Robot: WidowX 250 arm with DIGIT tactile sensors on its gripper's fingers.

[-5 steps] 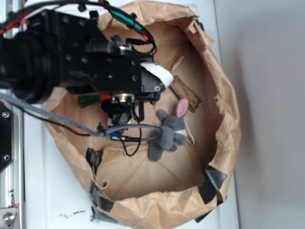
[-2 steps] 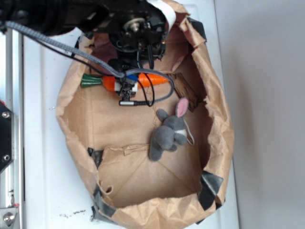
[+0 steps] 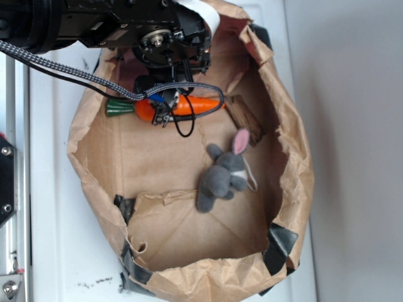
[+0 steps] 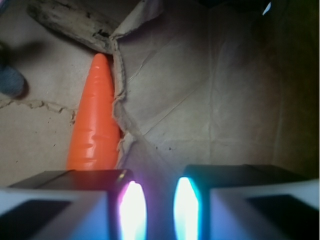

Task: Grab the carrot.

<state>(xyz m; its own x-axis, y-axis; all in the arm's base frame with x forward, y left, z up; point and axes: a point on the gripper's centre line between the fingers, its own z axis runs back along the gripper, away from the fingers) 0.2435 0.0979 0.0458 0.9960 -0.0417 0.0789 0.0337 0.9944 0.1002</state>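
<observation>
- The gripper (image 4: 155,207) hangs inside the paper bag (image 3: 296,170), near its upper wall. In the wrist view its two fingers stand a little apart with only crumpled paper showing in the narrow gap, so it is open and holds nothing.
- The carrot (image 4: 95,125) lies on the bag floor, off to the left of the gap in the wrist view. Its tip points away toward the wooden block (image 4: 70,22), and its thick end passes under the left finger.
- From the exterior view the carrot (image 3: 189,105) lies roughly level, with its green stem (image 3: 119,107) toward the left edge of the bag and its point close to the wooden block (image 3: 242,116). Cables and part of the arm cross in front of it.
- The plush bunny (image 3: 225,174) sits lower on the bag floor, apart from the carrot.
- Judged from this, the grab is not yet made: the carrot rests on the paper with nothing closed round it.
- What seems left is to shift sideways until the carrot lies between the fingers, come down, close and lift.
- The fold of paper beside the carrot could get in the way of the nearer finger.
</observation>
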